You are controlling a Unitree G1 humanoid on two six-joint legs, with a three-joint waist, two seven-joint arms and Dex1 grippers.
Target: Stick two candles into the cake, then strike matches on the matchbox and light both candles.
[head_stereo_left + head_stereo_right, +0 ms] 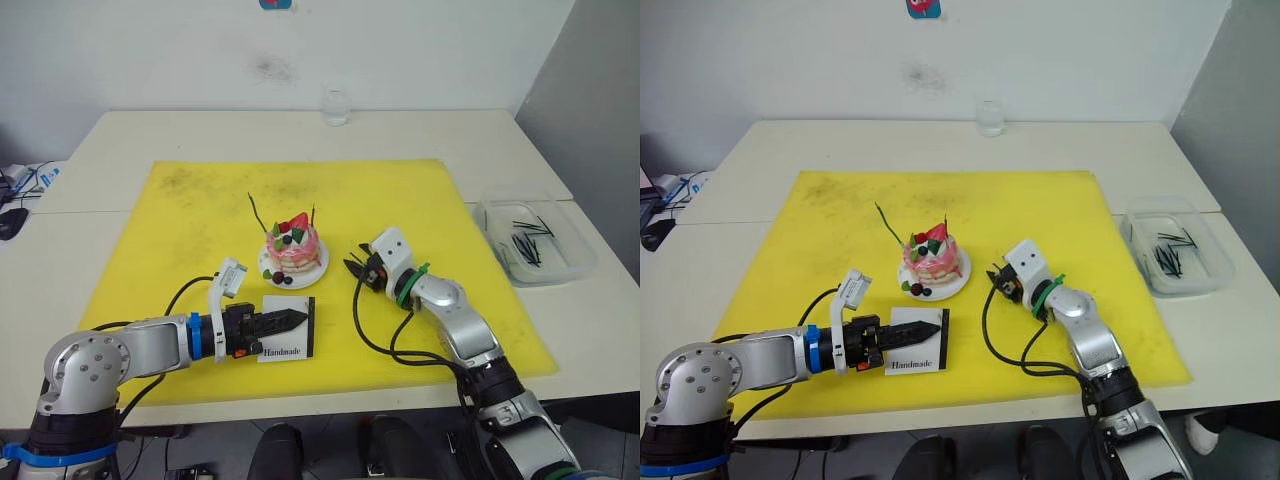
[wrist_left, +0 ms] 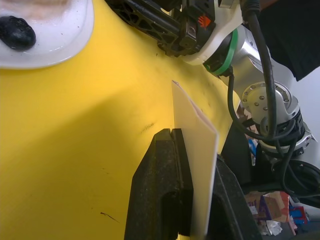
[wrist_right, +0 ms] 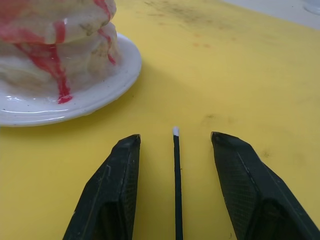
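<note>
Standing on its small white plate [image 1: 318, 265] near the middle of the yellow mat [image 1: 180, 230], the pink cake [image 1: 293, 246] carries both candles: the green candle [image 1: 257, 212] leans out toward the far left corner of the table [image 1: 130, 130], and the dark red candle [image 1: 313, 214] rises upright from the top. Just in front of the plate, toward the table's near edge, the matchbox [image 1: 290, 340] is pinched flat between the fingers of the left claw [image 1: 286, 320], which is closed on it. The right claw [image 3: 175, 187] sits just beside the plate on the side of the table's right edge, fingers spread apart, with one match [image 3: 176, 175] lying between them, white tip toward the plate, touching neither finger in the wrist view. More matches [image 1: 527, 240] lie in a clear tray [image 1: 578, 262] by the right edge. A glass [image 1: 336, 106] stands at the far edge.
</note>
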